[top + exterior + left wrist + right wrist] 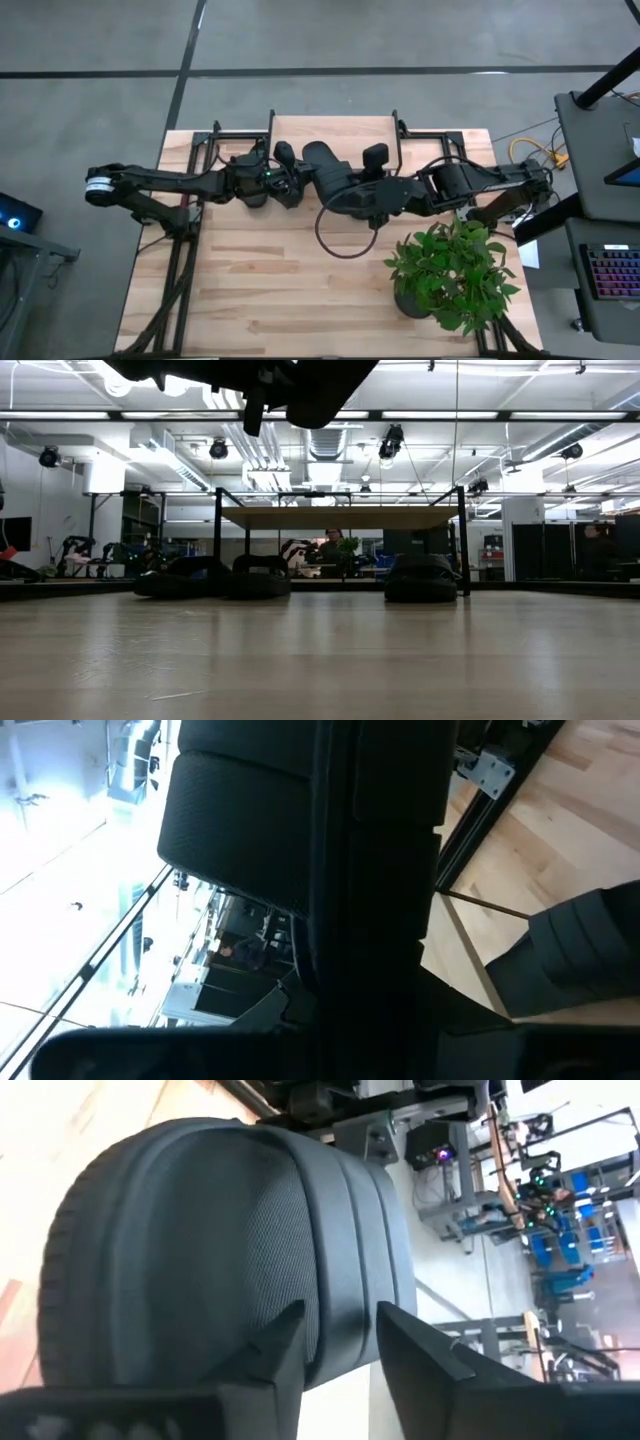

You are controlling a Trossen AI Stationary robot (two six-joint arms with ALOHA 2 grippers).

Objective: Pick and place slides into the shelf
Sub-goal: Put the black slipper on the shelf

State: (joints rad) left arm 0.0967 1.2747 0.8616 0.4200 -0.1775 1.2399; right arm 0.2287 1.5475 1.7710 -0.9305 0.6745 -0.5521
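Three slides sit on the table [320,660] under the shelf [335,518] in the low view: one at the left [185,576], a second just beside it [260,576], and a third [420,578] apart from them near the right post. We see the shelf from above as a light board in a thin black frame [335,128] at the far edge of the table [250,290], midway along it.

We find the fourth slide [322,165] raised off the table, over the front of the shelf and between the two arms. In the low view it hangs at the very top [320,390], well above the board.

We see the right tool [345,190] reaching in from the right and touching this slide. Its wrist view is filled by the slide's sole and strap [200,1250], and its two fingers [285,1345] are closing on the slide's rim.

We see the left tool [285,185] coming in from the left, right against the same slide. Its wrist view is mostly blocked by the slide's dark strap [250,820], but its fingers are together.

We also note a potted plant [450,270] at the near right of the table, and a loop of dark cable [347,257] hanging above the wood just in front of the right arm.
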